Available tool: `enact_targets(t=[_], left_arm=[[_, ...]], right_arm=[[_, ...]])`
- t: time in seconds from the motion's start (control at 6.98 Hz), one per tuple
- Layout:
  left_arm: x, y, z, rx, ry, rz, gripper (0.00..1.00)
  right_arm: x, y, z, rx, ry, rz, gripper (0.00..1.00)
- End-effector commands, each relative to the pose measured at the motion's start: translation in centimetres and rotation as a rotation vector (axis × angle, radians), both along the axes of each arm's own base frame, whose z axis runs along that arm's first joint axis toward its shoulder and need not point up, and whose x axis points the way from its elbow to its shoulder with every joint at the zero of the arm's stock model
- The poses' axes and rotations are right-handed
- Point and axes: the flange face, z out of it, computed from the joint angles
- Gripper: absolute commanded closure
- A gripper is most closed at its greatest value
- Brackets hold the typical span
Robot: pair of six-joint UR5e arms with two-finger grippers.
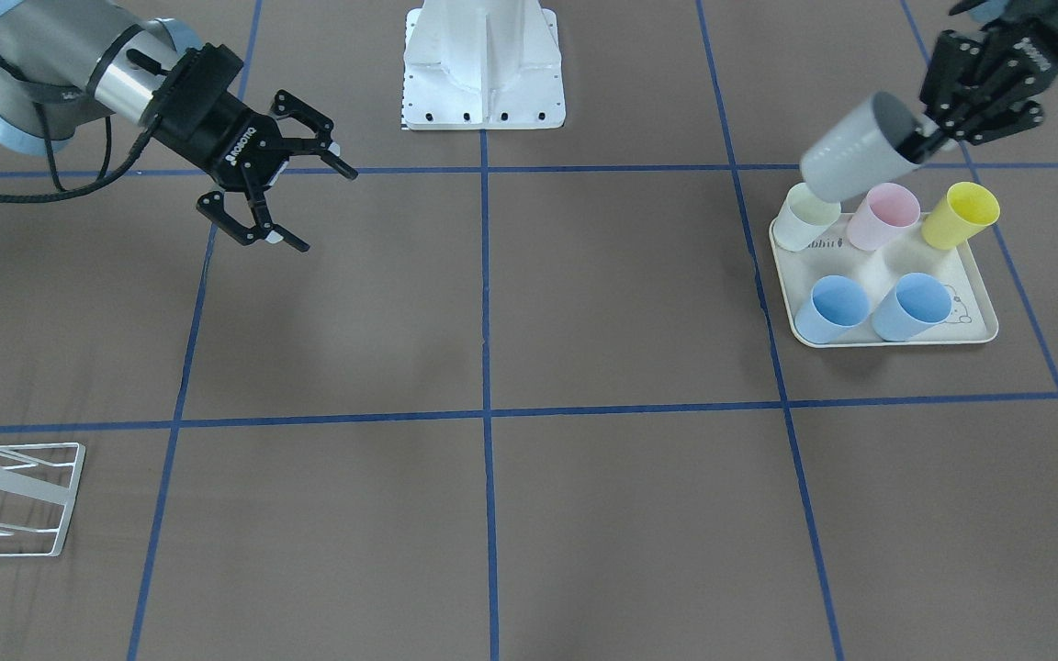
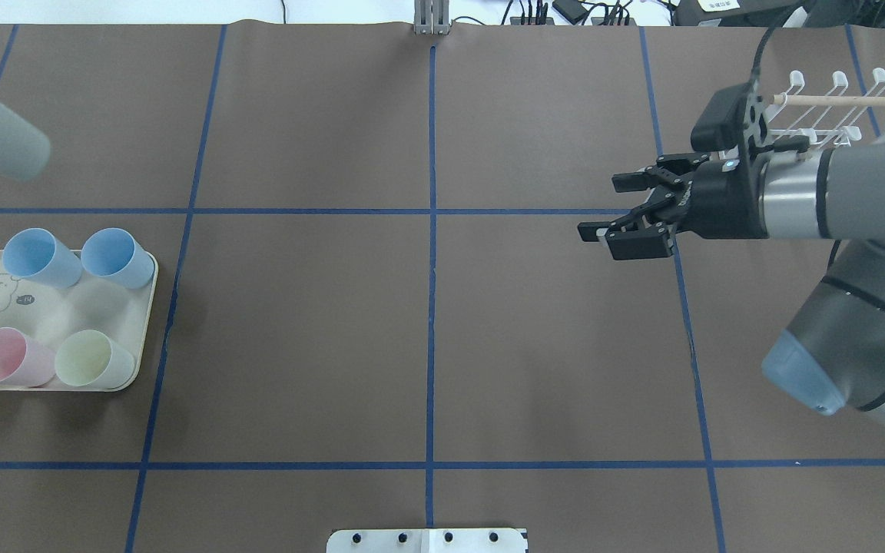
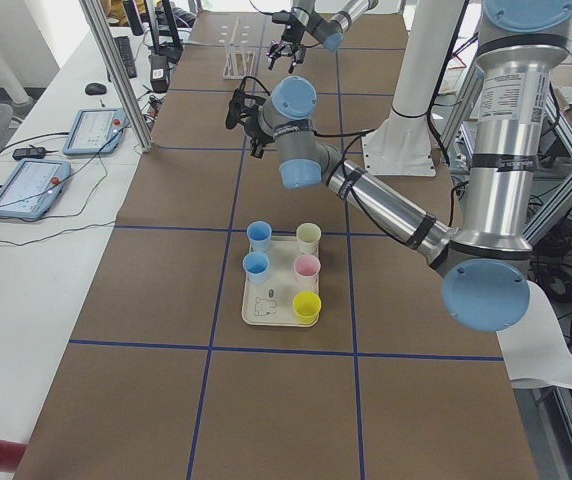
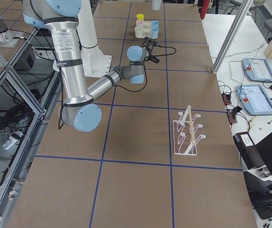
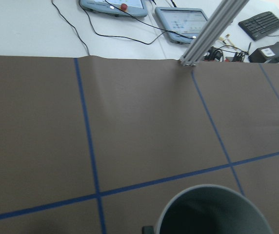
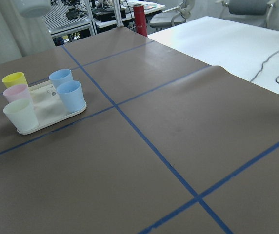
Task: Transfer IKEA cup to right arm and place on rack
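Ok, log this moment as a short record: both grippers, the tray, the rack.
left gripper: shut on grey cup, held tilted in the air
right gripper: open, empty, above the table
tray: five upright cups: blue cups, pink cup, yellow cup, pale green cup
rack: no cup on it, on the robot's right side

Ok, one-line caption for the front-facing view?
Left tool holds the grey cup aloft near the tray; right tool open, well apart; rack empty.

6 cups: 1 grey cup, 2 blue cups, 1 pink cup, 1 yellow cup, 1 pale cup, perhaps greenish. 1 tray, 1 rack.
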Motion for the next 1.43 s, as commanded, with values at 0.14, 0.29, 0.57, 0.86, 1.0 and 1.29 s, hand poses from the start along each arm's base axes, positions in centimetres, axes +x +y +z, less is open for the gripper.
enact_targets(t=[0.14, 0.29, 0.57, 0.86, 1.0, 1.29], left_arm=[[13.7, 3.3, -9.3, -0.09, 0.197, 0.065, 1.0], [17.4, 4.5, -11.0, -0.091, 0.229, 0.064, 1.0], [20.9, 6.0, -12.3, -0.092, 0.241, 0.117, 1.0], [21.5, 5.6, -12.2, -0.096, 0.235, 0.116, 1.0], [22.0, 5.3, -11.8, -0.103, 0.225, 0.117, 1.0], [22.5, 4.9, -11.2, -0.11, 0.212, 0.115, 1.0]], right_arm=[[-6.3, 1.9, -4.8, 0.089, -0.084, -0.014, 0.01], [-8.0, 3.0, -4.8, 0.134, -0.15, 0.012, 0.01], [-8.6, 3.3, -4.5, 0.143, -0.169, 0.016, 0.01], [-8.9, 3.9, -4.6, 0.146, -0.175, 0.005, 0.01], [-8.8, 4.2, -4.9, 0.149, -0.182, 0.0, 0.01], [-9.0, 4.7, -5.1, 0.149, -0.188, -0.009, 0.01]])
